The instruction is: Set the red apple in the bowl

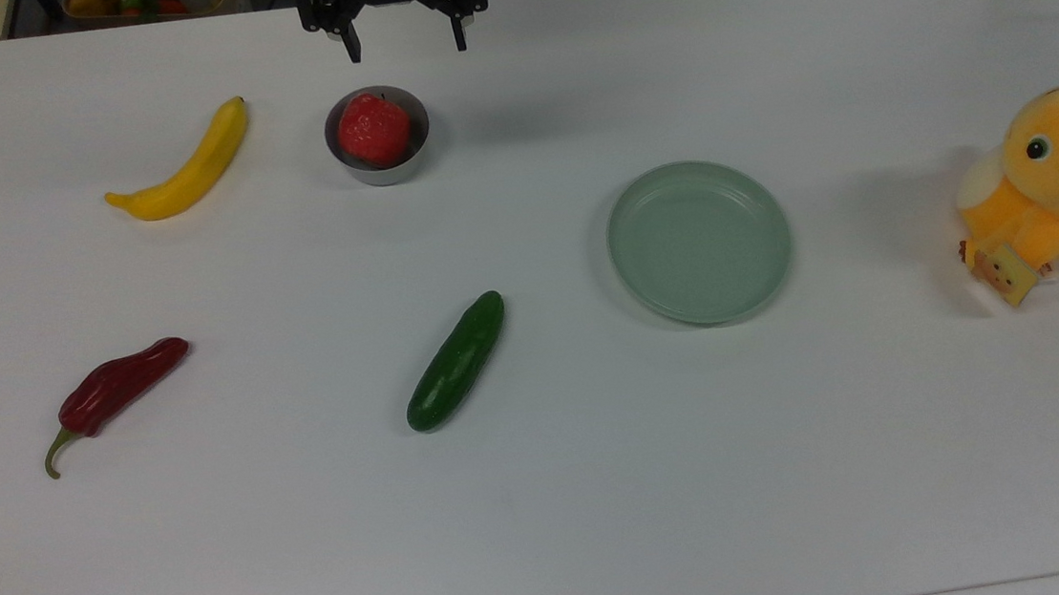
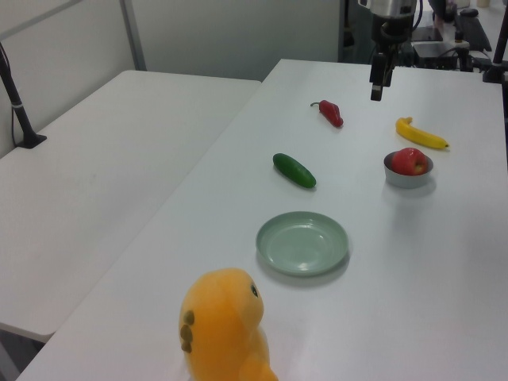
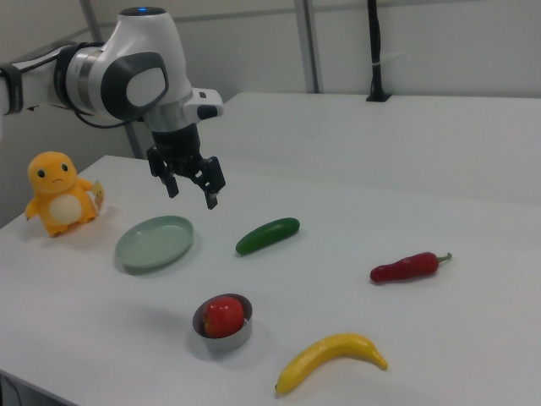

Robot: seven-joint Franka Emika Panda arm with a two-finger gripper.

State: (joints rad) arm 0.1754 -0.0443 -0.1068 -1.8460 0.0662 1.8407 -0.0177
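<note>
The red apple (image 1: 373, 129) sits inside the small grey bowl (image 1: 381, 170), stem up, near the table's far edge in the top view. The left view has the apple (image 2: 410, 160) in the bowl (image 2: 407, 178) at its right. In the right view the apple (image 3: 224, 315) rests in the bowl (image 3: 226, 337) near the front. My gripper (image 1: 407, 49) hangs open and empty in the air above and beyond the bowl. It stands high over the table as the gripper (image 3: 193, 193) in the right view and as the gripper (image 2: 376, 93) in the left view.
A yellow banana (image 1: 185, 165) lies at the top view's left of the bowl. A dark red chili pepper (image 1: 111, 390) and a green cucumber (image 1: 455, 360) lie nearer the front. A pale green plate (image 1: 699, 241) and an orange plush toy (image 1: 1047, 185) are at the top view's right.
</note>
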